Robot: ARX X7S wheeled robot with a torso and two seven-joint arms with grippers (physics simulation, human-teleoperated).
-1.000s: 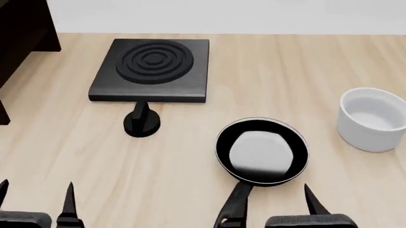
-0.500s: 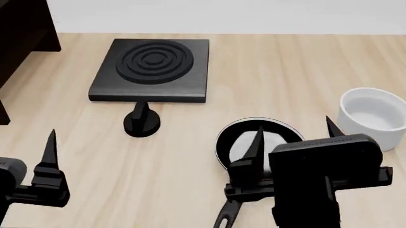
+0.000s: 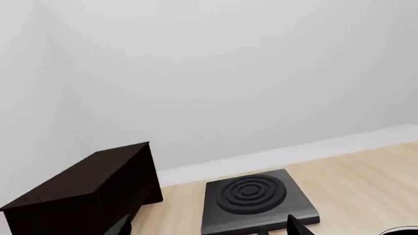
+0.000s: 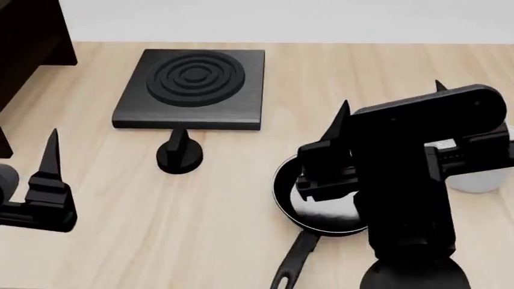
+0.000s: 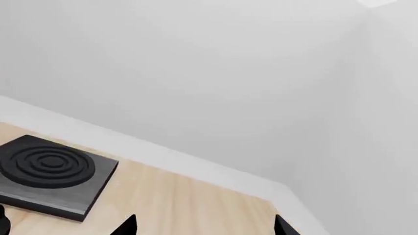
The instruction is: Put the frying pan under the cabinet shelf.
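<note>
Pan beneath right tool

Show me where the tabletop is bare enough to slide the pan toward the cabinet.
Bare wood runs from the pan leftward, in front of the knob, toward the cabinet; the left pincer hangs over its end. A second strip lies between the burner and the back wall. It is crowded at the right, where the right arm covers pan and pot.
</note>
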